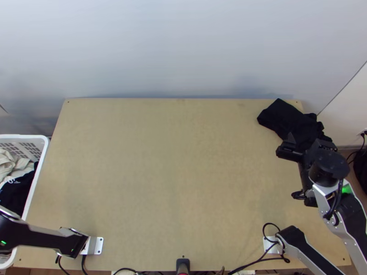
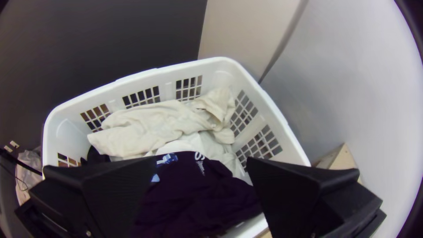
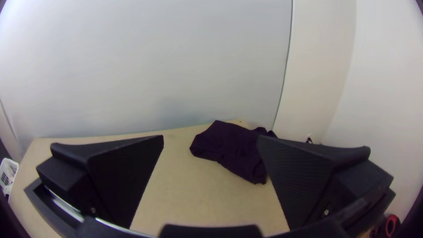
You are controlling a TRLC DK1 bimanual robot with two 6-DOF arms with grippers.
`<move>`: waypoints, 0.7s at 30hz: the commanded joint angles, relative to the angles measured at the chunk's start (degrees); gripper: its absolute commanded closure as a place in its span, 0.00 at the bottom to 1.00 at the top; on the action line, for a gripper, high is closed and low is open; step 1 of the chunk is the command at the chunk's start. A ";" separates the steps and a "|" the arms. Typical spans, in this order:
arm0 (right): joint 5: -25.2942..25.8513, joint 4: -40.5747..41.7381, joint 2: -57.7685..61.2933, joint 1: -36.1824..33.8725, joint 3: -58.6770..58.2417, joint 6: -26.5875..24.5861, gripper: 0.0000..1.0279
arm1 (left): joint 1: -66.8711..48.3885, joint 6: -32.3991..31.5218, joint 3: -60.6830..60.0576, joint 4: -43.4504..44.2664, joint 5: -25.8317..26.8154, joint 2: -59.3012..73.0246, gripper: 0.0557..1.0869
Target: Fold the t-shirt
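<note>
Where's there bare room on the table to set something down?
The table's broad middle is bare wood, bordered by the back wall, the basket at the left and the dark bunched cloth at the far right. It's crowded around that cloth and the right end effector, and along the near edge, among mounting plates and cables.

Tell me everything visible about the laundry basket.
The white basket, apparently plastic, stands upright left of the table. It has rounded corners, a smooth rim and walls with grids of rectangular openings. Cream cloth, white cloth and a dark printed garment lie bunched inside, and the left gripper hangs open over it.
</note>
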 commanded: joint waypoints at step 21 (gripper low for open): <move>-0.72 -7.21 3.03 -2.13 1.07 1.23 0.04 | 6.70 0.94 35.62 -2.86 -4.59 47.41 0.05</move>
